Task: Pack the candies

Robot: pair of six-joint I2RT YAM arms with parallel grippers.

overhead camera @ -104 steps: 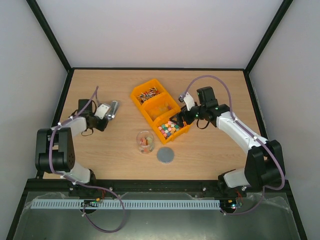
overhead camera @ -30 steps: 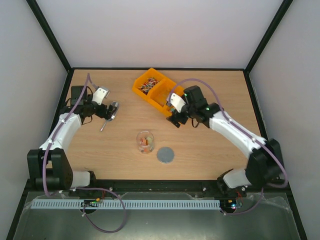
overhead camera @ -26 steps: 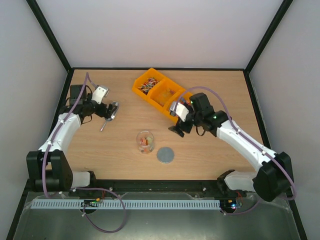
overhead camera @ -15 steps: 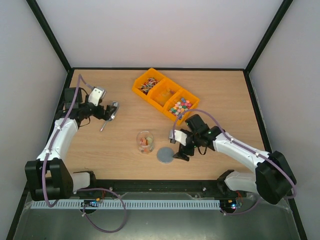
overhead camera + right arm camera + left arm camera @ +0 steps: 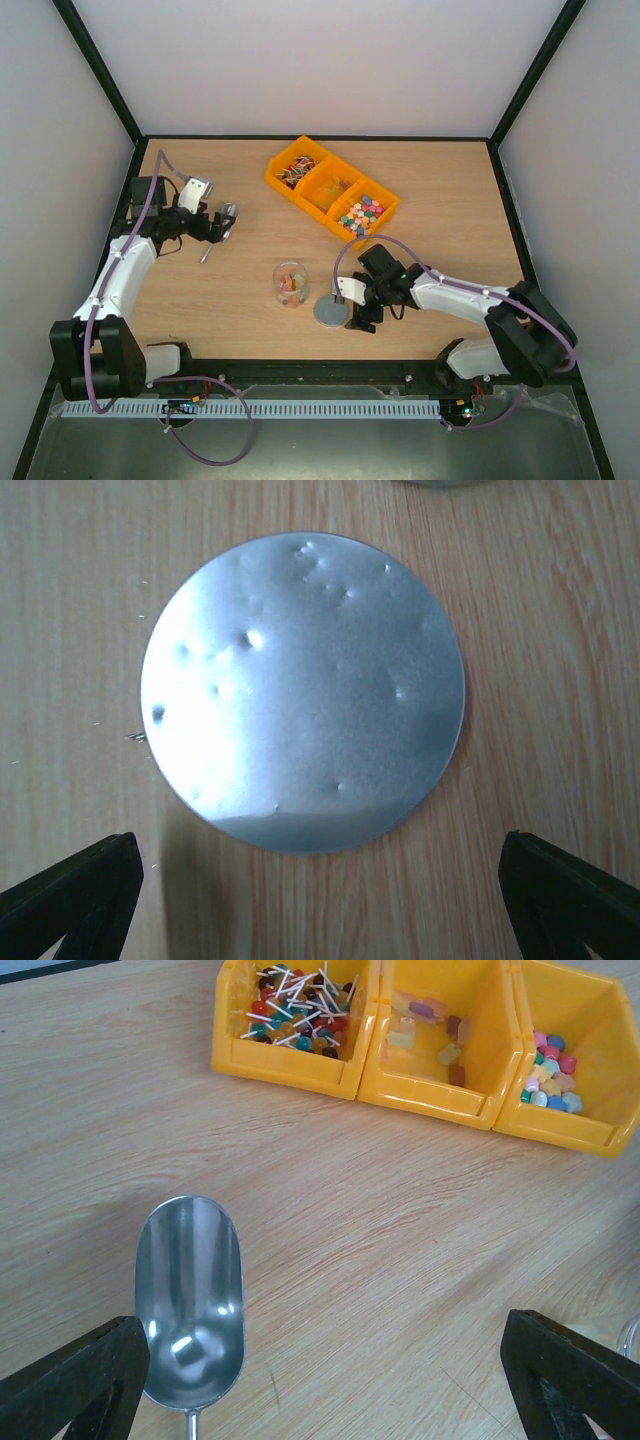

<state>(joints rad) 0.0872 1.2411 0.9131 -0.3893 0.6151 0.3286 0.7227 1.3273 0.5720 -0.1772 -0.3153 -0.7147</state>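
Left: left gripper [image 5: 320, 1400] spread wide, empty, above scoop [image 5: 190, 1300] lying flat, handle toward wrist.
Centre: jar [image 5: 291, 284] part-filled; most candies [image 5: 361, 213] in yellow bins [image 5: 430, 1090] beyond.
Right: right gripper [image 5: 320, 910] wide open, empty, over disc [image 5: 303, 690] centred between fingers. Likely capping next; right arm nearer.

Candies [image 5: 362, 213] in bins [image 5: 430, 1100] behind jar [image 5: 291, 284], disc [image 5: 330, 311] right, scoop [image 5: 190, 1300] left

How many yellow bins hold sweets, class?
3, side by side: left bin holds lollipops, middle bin amber pieces, right bin pastel cubes. None seem hidden.
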